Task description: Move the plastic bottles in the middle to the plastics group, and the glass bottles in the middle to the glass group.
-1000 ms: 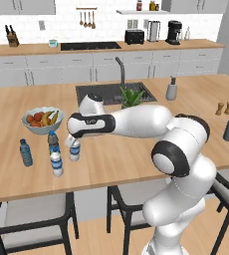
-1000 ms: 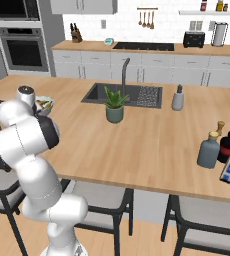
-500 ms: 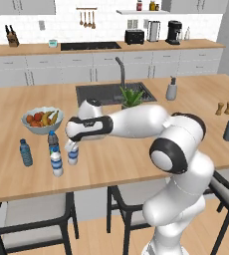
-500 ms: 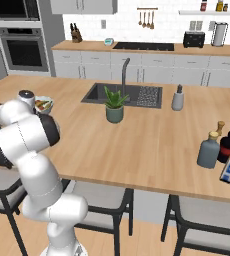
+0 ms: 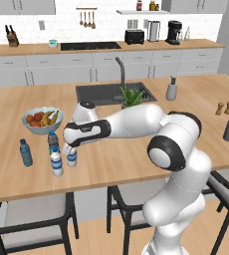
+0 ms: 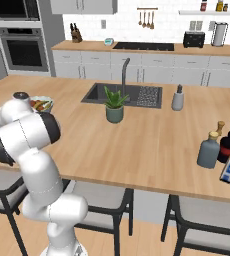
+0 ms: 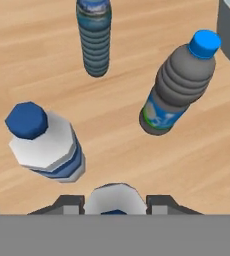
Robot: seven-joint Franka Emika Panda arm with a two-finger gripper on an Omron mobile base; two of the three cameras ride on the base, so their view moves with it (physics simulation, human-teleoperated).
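Lowering the held bottle (image 5: 71,157): we're seeing it sitting a touch lower in the left base view than a second ago, with the arm (image 5: 136,121) sinking along with it, so we're guessing we're nearly at the set-down.
Gripper (image 7: 115,205): the fingers are clamping the held bottle, one on each side; whether its base is touching wood yet, we can't tell.
Plastics: the clear bottle (image 7: 47,145), blue bottle (image 5: 26,153) and dark bottle (image 7: 179,82) are standing close by, so we're judging this to be the right spot. Letting go cleanly is looking like the next job; bumping the clear bottle is the risk.
Glass: the big grey-blue bottle (image 6: 208,151) is standing well apart at the other end, beside the red-label bottle (image 6: 228,146).
Island (image 6: 152,132): pale wood, with the fruit bowl (image 5: 43,122) sitting behind the plastics and the plant (image 6: 115,107) standing by the sink (image 6: 94,95).
Room: stools (image 5: 34,224) are lining the near side, and the toaster (image 6: 193,39) is sitting on the back counter (image 6: 87,46).
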